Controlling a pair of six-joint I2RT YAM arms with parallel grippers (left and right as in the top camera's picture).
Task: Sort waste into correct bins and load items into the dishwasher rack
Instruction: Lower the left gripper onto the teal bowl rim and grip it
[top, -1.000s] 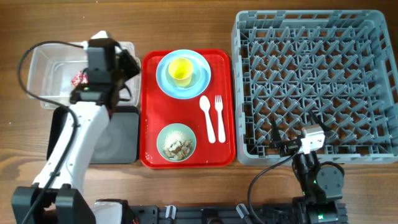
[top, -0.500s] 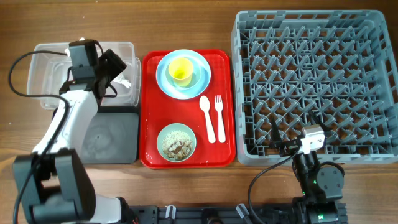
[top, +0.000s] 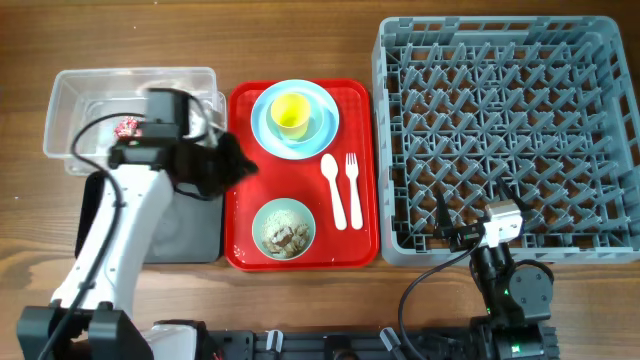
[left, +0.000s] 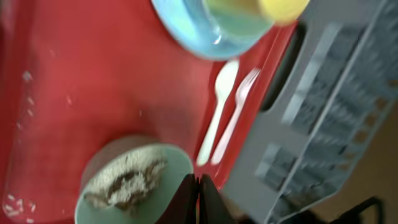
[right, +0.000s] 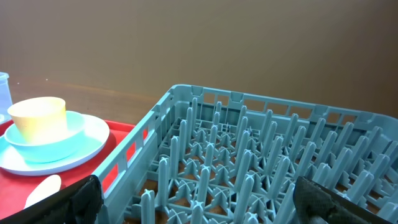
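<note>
My left gripper is shut and empty, over the left edge of the red tray; in the left wrist view its tips hang just beside the pale green bowl. That bowl holds rice and brownish bits. The white spoon and fork lie beside it. The yellow cup sits in a small light-blue bowl on the light-blue plate. The red wrapper lies in the clear tub. My right gripper is open at the grey rack's front edge. The tissue is hidden.
The black tray lies in front of the clear tub, partly under my left arm. The red tray lies between the bins and the rack. Loose rice grains dot the red tray. The rack holds nothing.
My left gripper has swung from over the clear tub to the right and forward, to the red tray's left edge. The red wrapper shows in the tub again. The right arm has not moved.
</note>
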